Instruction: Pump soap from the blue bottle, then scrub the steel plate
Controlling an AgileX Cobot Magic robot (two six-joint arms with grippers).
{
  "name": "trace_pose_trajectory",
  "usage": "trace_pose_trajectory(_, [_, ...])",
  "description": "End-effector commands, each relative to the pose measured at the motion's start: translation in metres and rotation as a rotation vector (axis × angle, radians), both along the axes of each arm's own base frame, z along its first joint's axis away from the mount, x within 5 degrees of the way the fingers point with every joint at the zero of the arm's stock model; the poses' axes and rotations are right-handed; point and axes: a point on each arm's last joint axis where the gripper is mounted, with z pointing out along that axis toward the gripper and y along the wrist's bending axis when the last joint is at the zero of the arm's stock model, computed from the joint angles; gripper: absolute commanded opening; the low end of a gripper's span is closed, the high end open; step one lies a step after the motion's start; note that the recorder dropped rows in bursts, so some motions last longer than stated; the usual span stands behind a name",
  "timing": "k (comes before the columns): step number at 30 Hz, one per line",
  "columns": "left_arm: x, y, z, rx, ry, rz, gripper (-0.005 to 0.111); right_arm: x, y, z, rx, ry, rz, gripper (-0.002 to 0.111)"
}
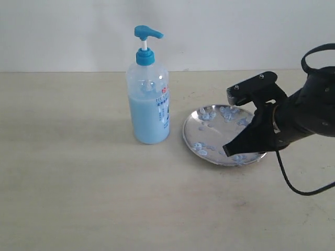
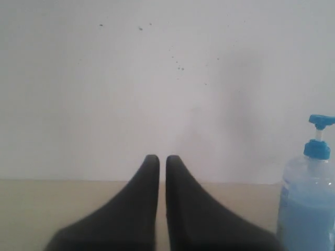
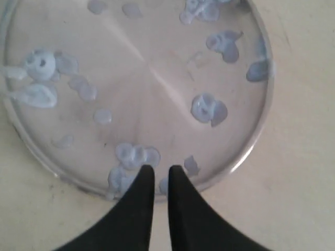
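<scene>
The blue bottle [image 1: 149,99] stands upright left of the steel plate [image 1: 222,130], its pump head [image 1: 147,33] raised and pale blue soap [image 1: 146,123] filling its lower part. In the left wrist view the blue bottle [image 2: 309,209] shows at the edge. My left gripper [image 2: 163,159] is shut and holds nothing, well off the bottle; the exterior view does not show it. The steel plate [image 3: 157,68] is dotted with soap blobs [image 3: 208,109]. My right gripper [image 3: 161,170] is shut and empty, and its tips hang over the plate's near rim. From outside, the right gripper [image 1: 230,150] points down at the plate's front edge.
Bottle and plate stand on a beige tabletop [image 1: 78,183] with a white wall [image 1: 235,31] behind it. A black cable [image 1: 298,185] loops under the right arm. Nothing else lies on the table.
</scene>
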Motion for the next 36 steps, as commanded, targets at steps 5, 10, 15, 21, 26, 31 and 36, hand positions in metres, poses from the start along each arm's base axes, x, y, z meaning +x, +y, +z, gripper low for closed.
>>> trace_pose_trajectory(5, [0.002, 0.017, -0.02, -0.021, 0.05, 0.188, 0.004, 0.063, 0.02, 0.006, 0.035, -0.077, 0.009, 0.0])
trace_pose_trajectory(10, [0.002, 0.016, -0.02, -0.021, 0.051, 0.177, 0.004, 0.066, 0.026, 0.002, 0.078, 0.043, -0.088, 0.0])
trace_pose_trajectory(15, [0.003, 0.011, -0.02, -0.017, 0.053, 0.117, 0.004, 0.036, 0.014, -0.009, -0.185, 0.399, 0.056, 0.0])
trace_pose_trajectory(21, [0.003, 0.011, -0.02, -0.015, 0.053, 0.119, 0.004, 0.063, 0.007, 0.0, -0.049, 0.165, -0.019, 0.0])
trace_pose_trajectory(26, [0.003, 0.011, -0.02, -0.015, 0.053, 0.119, 0.004, 0.076, 0.043, 0.019, 0.242, 0.028, -0.045, 0.0])
trace_pose_trajectory(31, [0.003, 0.011, -0.02, -0.015, 0.053, 0.119, 0.004, 0.045, 0.044, 0.015, -0.12, 0.387, 0.333, 0.0])
trace_pose_trajectory(36, [0.003, 0.011, -0.02, -0.015, 0.053, 0.119, 0.004, 0.09, 0.017, 0.028, 0.017, -0.042, -0.03, 0.0])
